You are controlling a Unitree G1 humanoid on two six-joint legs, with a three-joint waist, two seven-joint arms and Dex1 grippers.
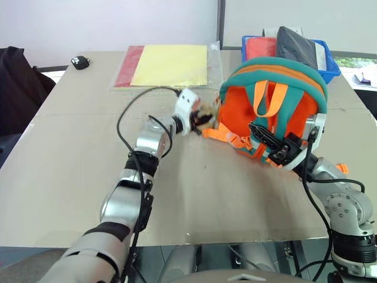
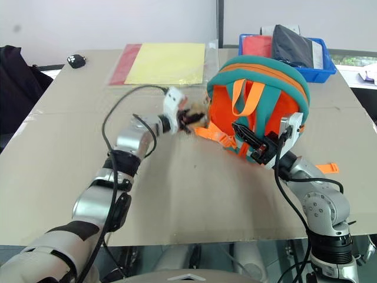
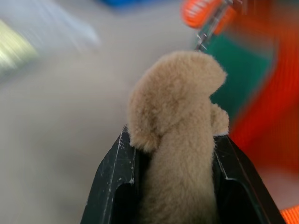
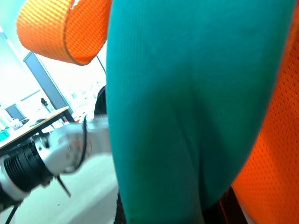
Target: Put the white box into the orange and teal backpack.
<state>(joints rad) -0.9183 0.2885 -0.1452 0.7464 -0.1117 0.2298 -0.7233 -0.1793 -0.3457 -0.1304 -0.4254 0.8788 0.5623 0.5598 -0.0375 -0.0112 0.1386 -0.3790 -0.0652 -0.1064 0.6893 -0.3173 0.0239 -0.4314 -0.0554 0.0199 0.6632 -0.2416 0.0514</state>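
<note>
Left gripper [image 1: 203, 119]: I have it clamped on the tan plush piece [image 3: 175, 140] of the orange and teal backpack [image 1: 277, 106]; in the left wrist view the plush fills the gap between both black fingers [image 3: 110, 186] and bulges out past their tips.
Right gripper [image 1: 268, 141]: I read it as closed on the backpack's fabric; its wrist view has teal trim [image 4: 187, 116] pressed right against the fingers, with orange mesh to one side and an orange webbing loop [image 4: 60, 30] above.
Backpack: it stands propped between my two grippers, strap side facing me, orange straps [image 1: 227, 137] trailing onto the table just below the left gripper.
White box: I cannot make it out in any view, so I cannot say where it is.
Room near left gripper: bare table [image 1: 206, 194] lies on my side of it and out to its left, wide and free.
Beyond left gripper: the clear sleeve with yellow and red sheets [image 1: 168, 65] lies flat, its near edge close past the fingertips.
Beyond backpack: the blue plastic bin [image 1: 327, 62] sits just behind it, near the table's far right corner.
Table edges: the near edge runs under my forearms; a small black object [image 1: 79, 61] rests by the far left corner, well apart from both grippers.
</note>
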